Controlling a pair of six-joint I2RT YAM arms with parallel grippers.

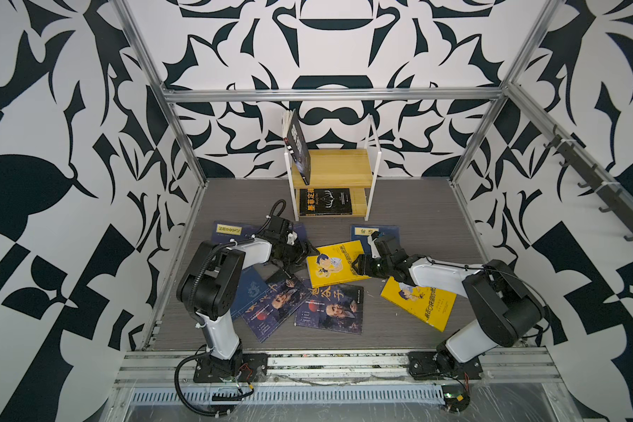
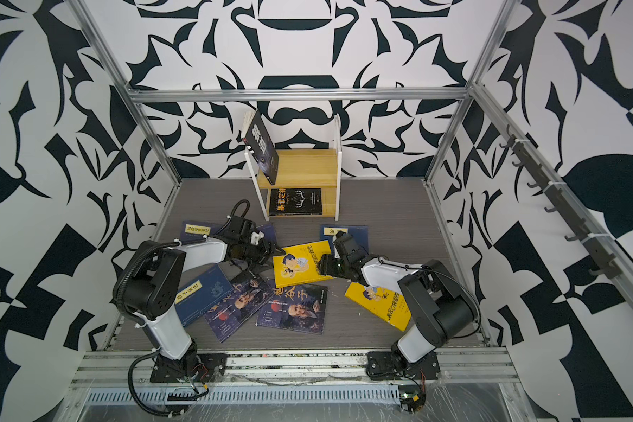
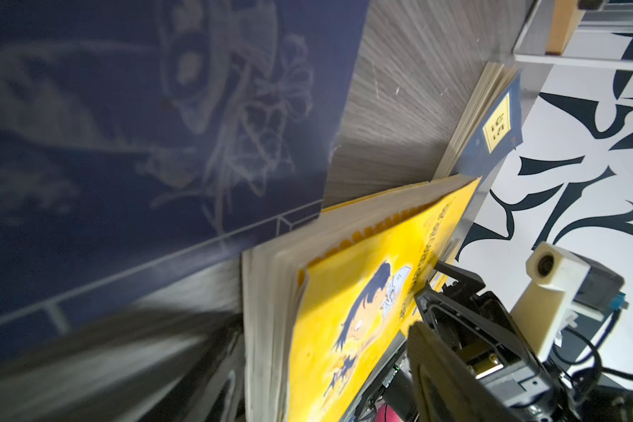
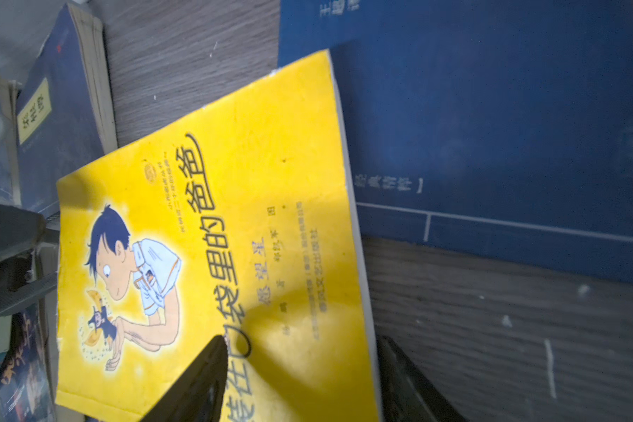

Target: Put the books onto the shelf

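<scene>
A yellow cartoon book (image 1: 335,266) lies tilted mid-table, its edges raised. My left gripper (image 1: 309,252) stands open around its page edge (image 3: 271,329), one finger above and one below. My right gripper (image 1: 359,268) is open around the bottom page edge, with one fingertip (image 4: 216,350) over the cover (image 4: 234,219) and the other beneath. The shelf (image 1: 344,164) stands at the back. A black book (image 1: 298,149) leans on its top board and another (image 1: 326,201) lies flat on the lower one. Around the arms lie a second yellow book (image 1: 417,303), two portrait books (image 1: 329,308) and navy books (image 1: 227,230).
Aluminium frame posts (image 1: 183,120) and patterned walls enclose the grey table (image 1: 417,204). A metal rail (image 1: 307,365) with both arm bases runs along the front. A row of hooks (image 1: 592,182) lines the right wall. A navy book (image 1: 377,232) lies just behind my right wrist.
</scene>
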